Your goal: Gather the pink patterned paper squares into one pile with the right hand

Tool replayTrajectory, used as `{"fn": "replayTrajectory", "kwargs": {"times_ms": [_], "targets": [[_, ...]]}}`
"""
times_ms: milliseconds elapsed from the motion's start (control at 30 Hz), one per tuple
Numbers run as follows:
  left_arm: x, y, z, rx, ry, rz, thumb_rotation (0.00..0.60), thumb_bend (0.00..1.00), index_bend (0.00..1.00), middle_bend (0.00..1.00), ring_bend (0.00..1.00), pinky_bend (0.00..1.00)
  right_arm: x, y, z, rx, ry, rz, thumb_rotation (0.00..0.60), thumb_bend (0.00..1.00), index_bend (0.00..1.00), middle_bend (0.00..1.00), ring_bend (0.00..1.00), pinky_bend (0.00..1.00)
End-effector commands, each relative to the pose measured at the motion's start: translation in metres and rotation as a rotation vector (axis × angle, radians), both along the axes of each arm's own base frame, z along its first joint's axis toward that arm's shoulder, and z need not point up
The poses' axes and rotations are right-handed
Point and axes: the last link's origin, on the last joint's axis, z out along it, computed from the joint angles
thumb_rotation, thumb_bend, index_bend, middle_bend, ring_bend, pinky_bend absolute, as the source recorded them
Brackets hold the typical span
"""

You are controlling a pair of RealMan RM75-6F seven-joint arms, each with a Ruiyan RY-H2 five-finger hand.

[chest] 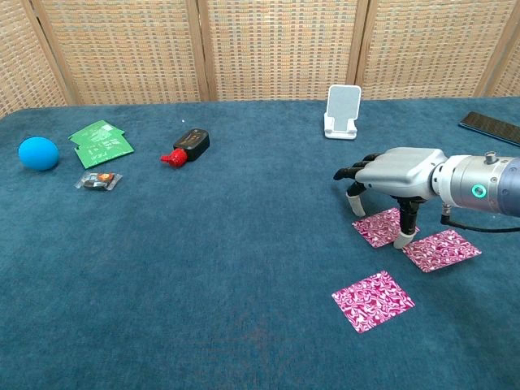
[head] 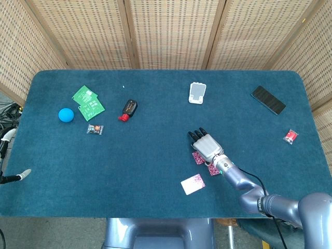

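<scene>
Lying nearest the robot on the blue table cloth [chest: 203,309], one pink paper square [chest: 373,301] sat alone, apart from the other two. Just beyond it, a second square [chest: 441,249] and a third square [chest: 379,227] lay side by side with their edges touching or slightly overlapping, and the right hand [chest: 396,173] hovered palm-down over them, its thumb tip planted where the two met and its other fingers curled downward toward the third square. It gripped nothing; it looked to be pressing or dragging paper, not lifting it. Judging from this, the risk was that thin paper on napped cloth would slip out from under one fingertip, or buckle and fold instead of sliding, leaving the pair askew; a sideways sweep could also push the lone near square further off. Farther back stood a white phone stand [chest: 343,112], with a dark phone [chest: 490,127] at the right edge. Far left lay a red-and-black object [chest: 186,147], green packets [chest: 101,143], a wrapped sweet [chest: 97,180] and a blue ball [chest: 38,153]. The left hand was only partly visible, at the left edge.
</scene>
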Motion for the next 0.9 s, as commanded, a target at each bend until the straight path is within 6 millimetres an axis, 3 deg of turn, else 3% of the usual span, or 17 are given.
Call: {"fn": "replayTrajectory", "kwargs": {"times_ms": [33, 267, 900], "targets": [[0.0003, 0.0001, 0.0000, 0.000, 0.000, -0.001, 0.600, 0.00, 0.00, 0.00, 0.00, 0.00, 0.0005, -0.0009, -0.0004, -0.002, -0.004, -0.001, 0.600, 0.26, 0.53, 0.00, 0.10, 0.08], [-0.0004, 0.0000, 0.0009, 0.003, -0.005, 0.001, 0.600, 0.00, 0.00, 0.00, 0.00, 0.00, 0.0026, -0.0033, -0.0011, -0.018, -0.024, 0.000, 0.600, 0.27, 0.58, 0.02, 0.12, 0.09], [-0.0001, -0.0014, 0.0019, 0.005, -0.008, -0.004, 0.600, 0.00, 0.00, 0.00, 0.00, 0.00, 0.0021, -0.0005, 0.0011, -0.028, -0.033, 0.015, 0.600, 0.27, 0.59, 0.02, 0.12, 0.09]]}}
